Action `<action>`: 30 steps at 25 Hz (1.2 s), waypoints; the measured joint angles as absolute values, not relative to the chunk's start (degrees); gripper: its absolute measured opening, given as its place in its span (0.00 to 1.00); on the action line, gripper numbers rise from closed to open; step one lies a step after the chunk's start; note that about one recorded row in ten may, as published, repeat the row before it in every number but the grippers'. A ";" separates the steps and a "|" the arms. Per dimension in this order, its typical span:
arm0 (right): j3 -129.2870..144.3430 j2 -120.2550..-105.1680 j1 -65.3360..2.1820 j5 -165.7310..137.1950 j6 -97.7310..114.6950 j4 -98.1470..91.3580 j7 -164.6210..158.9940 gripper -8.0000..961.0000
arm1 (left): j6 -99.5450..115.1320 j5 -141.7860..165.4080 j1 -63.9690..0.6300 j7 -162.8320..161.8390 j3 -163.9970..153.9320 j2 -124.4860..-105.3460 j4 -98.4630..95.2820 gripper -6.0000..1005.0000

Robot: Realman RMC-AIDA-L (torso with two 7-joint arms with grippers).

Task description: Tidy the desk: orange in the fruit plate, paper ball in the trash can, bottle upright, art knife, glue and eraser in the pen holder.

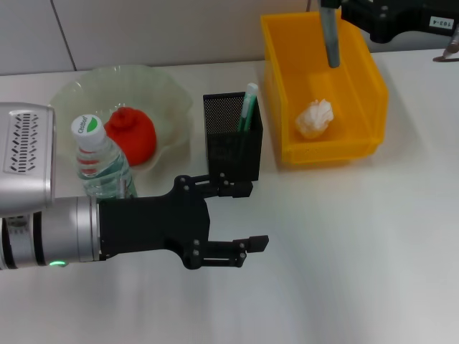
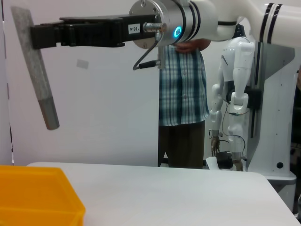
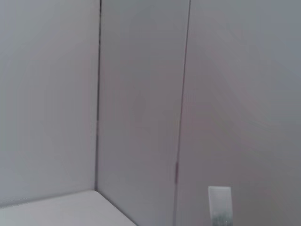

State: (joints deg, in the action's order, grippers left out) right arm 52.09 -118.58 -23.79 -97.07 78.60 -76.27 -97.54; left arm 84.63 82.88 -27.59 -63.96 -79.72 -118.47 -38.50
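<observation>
The orange [image 1: 131,133] lies in the pale green fruit plate [image 1: 168,93]. In front of the plate the bottle [image 1: 102,159] stands upright. A white paper ball [image 1: 315,118] rests in the yellow trash can [image 1: 358,86]. The black mesh pen holder [image 1: 231,140] holds a green-and-white stick [image 1: 248,106]; I cannot tell whether it is the glue. My right gripper [image 1: 331,6] is shut on a long grey bar, apparently the art knife [image 1: 330,39], hanging above the trash can; the left wrist view shows this art knife [image 2: 40,80] too. My left gripper [image 1: 247,217] is open just in front of the pen holder. The eraser is out of view.
The white table [image 1: 344,244] runs to a wall at the back. In the left wrist view a person [image 2: 183,94] and a second white robot [image 2: 240,89] stand beyond the table's far edge.
</observation>
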 joint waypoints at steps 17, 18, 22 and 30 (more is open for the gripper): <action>49.89 -114.37 -35.89 -97.15 80.83 -52.77 -92.54 0.17 | 84.27 82.69 -28.00 -63.80 -79.71 -118.47 -38.32 0.78; 49.89 -114.37 -35.89 -97.15 80.83 -52.77 -92.54 0.17 | 84.27 82.69 -28.00 -63.80 -79.71 -118.47 -38.32 0.78; 49.89 -113.67 -39.23 -99.17 79.64 -46.92 -91.06 0.17 | 84.20 82.69 -28.04 -63.80 -79.71 -118.54 -38.32 0.78; 49.92 -113.70 -43.60 -103.00 75.75 -39.09 -87.08 0.17 | 84.20 82.69 -28.13 -63.81 -79.71 -118.56 -38.22 0.78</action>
